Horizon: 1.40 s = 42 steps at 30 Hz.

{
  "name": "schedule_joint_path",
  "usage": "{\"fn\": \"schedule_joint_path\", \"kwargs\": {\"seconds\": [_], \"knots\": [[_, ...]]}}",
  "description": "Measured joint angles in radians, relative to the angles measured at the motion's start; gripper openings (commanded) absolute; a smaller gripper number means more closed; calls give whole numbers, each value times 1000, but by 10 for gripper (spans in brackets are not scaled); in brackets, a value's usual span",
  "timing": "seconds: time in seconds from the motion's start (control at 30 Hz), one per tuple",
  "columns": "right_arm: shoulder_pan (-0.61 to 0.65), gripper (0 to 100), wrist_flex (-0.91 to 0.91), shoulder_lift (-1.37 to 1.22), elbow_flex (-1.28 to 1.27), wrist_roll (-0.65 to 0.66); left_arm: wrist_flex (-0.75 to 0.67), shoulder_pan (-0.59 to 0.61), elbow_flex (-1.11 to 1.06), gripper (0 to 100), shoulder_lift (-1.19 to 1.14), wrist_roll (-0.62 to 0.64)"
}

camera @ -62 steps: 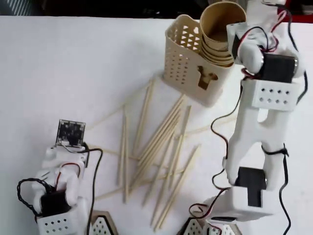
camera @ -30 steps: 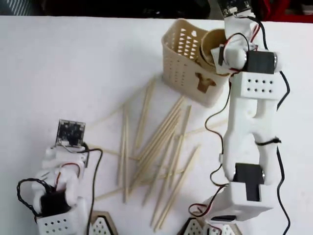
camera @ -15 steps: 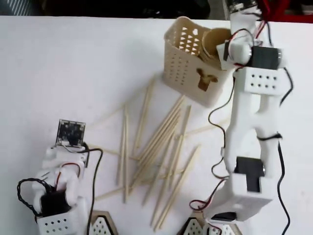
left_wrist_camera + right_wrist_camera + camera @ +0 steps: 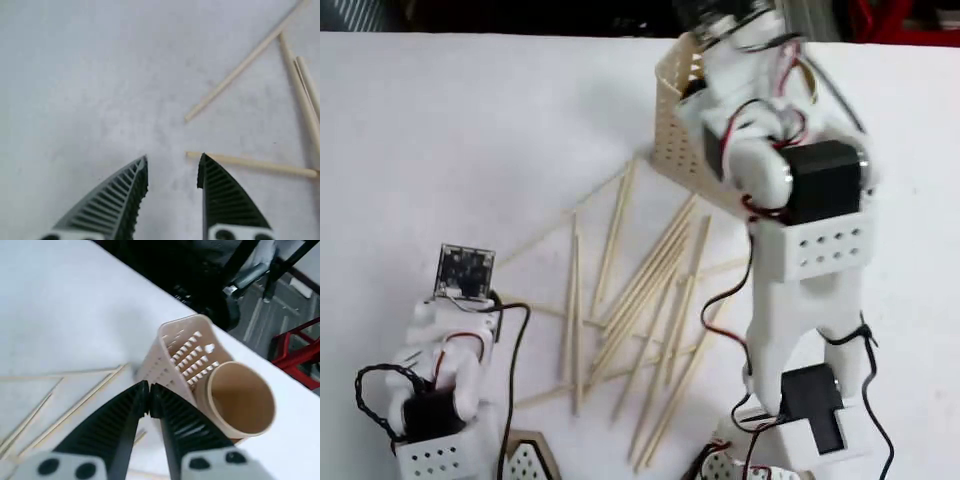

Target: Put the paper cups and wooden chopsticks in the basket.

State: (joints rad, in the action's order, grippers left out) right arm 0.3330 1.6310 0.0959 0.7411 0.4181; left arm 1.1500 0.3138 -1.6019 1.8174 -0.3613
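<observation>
Right claw (image 4: 149,386) closed empty, its arm seemingly hiding most of the basket (image 4: 670,145); left claw (image 4: 173,158) parted.

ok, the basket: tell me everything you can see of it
The basket looks like cream plastic: boxy and open-topped, its walls pierced by rows of small cut-out holes. It stands on the white table near the far edge. A tan paper cup sits in it, mouth sticking out past its rim. In the high view the right arm hangs over it and hides all but one wall. Chopsticks lie on the table by its foot; I cannot tell whether any touches it.
</observation>
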Motion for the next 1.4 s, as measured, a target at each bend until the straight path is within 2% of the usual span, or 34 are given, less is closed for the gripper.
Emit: {"fn": "schedule_joint_path", "kwargs": {"seconds": [0.13, 0.37, 0.67, 0.8, 0.9, 1.03, 1.4], "knots": [[81, 22, 80, -21, -51, 0, 0, 0, 0, 173, 0, 0], [94, 22, 86, -14, -354, -26, 0, 0, 0, 174, 0, 0], [127, 22, 84, 31, -617, -282, 0, 0, 0, 174, 0, 0], [138, 26, 31, 31, -709, -528, 0, 0, 0, 174, 0, 0], [137, 111, -63, 31, -796, -687, 0, 0, 0, 174, 0, 0], [147, 242, -196, 31, -934, -781, 0, 0, 0, 174, 0, 0], [175, 247, -404, -32, -1066, -951, 0, 0, 0, 174, 0, 0]]}}
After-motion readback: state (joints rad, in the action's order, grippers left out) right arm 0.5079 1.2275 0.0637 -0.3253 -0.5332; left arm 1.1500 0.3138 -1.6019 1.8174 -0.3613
